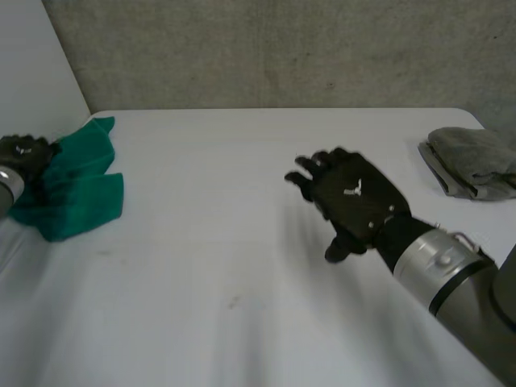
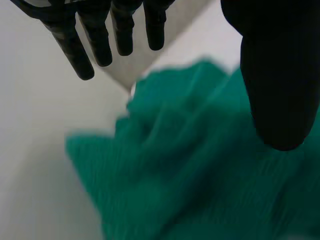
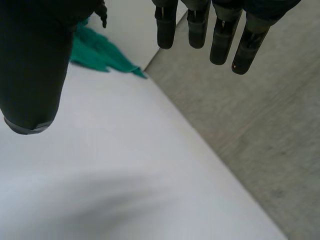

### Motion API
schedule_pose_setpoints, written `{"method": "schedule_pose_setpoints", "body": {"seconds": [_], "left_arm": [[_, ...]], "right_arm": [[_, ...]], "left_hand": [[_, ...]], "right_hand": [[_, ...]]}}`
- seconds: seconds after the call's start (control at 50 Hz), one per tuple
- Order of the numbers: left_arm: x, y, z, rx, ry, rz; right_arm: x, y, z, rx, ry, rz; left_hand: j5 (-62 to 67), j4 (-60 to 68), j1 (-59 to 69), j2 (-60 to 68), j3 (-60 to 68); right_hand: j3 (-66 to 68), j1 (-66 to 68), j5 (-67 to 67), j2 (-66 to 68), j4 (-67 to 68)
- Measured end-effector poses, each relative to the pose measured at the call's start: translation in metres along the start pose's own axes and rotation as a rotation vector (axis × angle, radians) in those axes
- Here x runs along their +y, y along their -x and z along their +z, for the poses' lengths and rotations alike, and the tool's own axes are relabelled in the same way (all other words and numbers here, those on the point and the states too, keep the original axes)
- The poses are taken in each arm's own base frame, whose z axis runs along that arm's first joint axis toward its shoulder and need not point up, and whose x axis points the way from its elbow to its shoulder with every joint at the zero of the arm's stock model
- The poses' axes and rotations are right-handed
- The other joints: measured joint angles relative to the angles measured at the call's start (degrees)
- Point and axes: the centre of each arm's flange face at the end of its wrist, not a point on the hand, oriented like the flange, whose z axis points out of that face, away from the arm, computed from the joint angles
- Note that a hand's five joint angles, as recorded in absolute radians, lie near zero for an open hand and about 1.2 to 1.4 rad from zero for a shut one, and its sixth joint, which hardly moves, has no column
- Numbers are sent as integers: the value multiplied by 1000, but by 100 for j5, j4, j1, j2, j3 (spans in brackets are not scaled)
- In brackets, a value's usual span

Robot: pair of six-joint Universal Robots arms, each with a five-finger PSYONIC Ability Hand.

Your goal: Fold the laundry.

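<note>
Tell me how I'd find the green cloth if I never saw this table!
Start at the white table and go to its left side, by the robot's left hand. The green cloth lies there. It alone is green and crumpled; the grey cloth, far right, is folded.

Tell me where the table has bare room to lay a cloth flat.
Bare room lies on the table between the green cloth and the right hand. The left hand crowds the green cloth; the grey cloth occupies the opposite edge.
</note>
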Motion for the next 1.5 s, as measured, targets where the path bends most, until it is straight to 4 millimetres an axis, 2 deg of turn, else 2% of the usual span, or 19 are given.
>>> {"method": "schedule_pose_setpoints", "body": {"seconds": [0.04,0.08,0.16,0.24,0.3,0.32,0.4,0.5,0.54,0.56,0.64,0.7,0.76,0.82,0.98,1.02,1.14,1.36,1.5], "left_arm": [[17,1,10,-9,30,54],[30,0,18,-17,55,104],[35,-3,23,-31,64,143],[15,-15,21,-76,15,185],[-33,-33,-2,-98,-101,182],[-33,-33,-2,-98,-101,182],[-110,-69,-66,-36,-297,56],[-152,-113,-137,148,-408,-123],[-155,-120,-146,181,-414,-146],[-162,-148,-184,333,-417,-234],[-158,-192,-235,607,-366,-325],[-154,-208,-253,713,-338,-345],[-148,-235,-282,912,-295,-366],[-153,-232,-274,904,-304,-382],[-164,-179,-208,611,-336,-403],[-159,-152,-178,473,-330,-358],[-133,-138,-152,384,-260,-192],[-80,-157,-174,499,-39,2],[-73,-154,-195,498,-30,-35]], "right_arm": [[6,3,-2,-7,21,-1],[10,4,-3,-9,38,-4],[13,4,-4,-7,50,-6],[14,-4,-4,17,58,-8],[14,-15,-3,53,57,-8],[14,-15,-3,53,57,-8],[14,-32,-3,116,62,-6],[17,-51,-3,207,87,-6],[17,-54,-3,218,90,-6],[18,-61,-4,259,103,-6],[22,-74,-5,324,127,-6],[23,-76,-5,332,130,-6],[27,-84,-7,364,147,-3],[29,-85,-8,364,159,3],[32,-77,-9,321,194,25],[35,-70,-8,281,230,46],[41,-46,-6,159,336,109],[64,-10,-3,-47,446,173],[79,1,-2,-100,427,142]], "left_hand": [[33,42,70,60,40],[2727,2819,3321,2942,2777],[5047,5225,5338,5199,5148],[5189,5573,5338,5538,5492],[5189,5573,5338,5553,5505],[5189,5573,5338,5553,5505],[5189,5573,5338,5559,5506],[5189,5573,5338,5568,5515],[5189,5573,5338,5569,5515],[5189,5580,5338,5573,5527],[5189,5600,5338,5578,5538],[5190,5600,5338,5580,5539],[1313,1668,902,1541,1560],[-7,95,-69,100,119],[-36,-5,-68,4,15],[-36,-5,-68,4,15],[-36,-5,-69,4,15],[351,396,412,385,361],[429,476,458,467,446]], "right_hand": [[0,0,0,0,0],[0,0,0,0,0],[0,0,0,0,0],[0,0,0,0,0],[0,0,0,0,0],[0,0,0,0,0],[0,-1,0,0,0],[0,0,0,0,0],[0,0,0,0,0],[0,0,0,0,0],[0,0,0,0,0],[0,0,0,0,0],[0,0,0,0,0],[0,0,0,0,0],[0,0,0,0,0],[0,0,0,0,0],[0,0,0,0,0],[137,95,86,137,89],[1269,985,1011,1166,1141]]}}
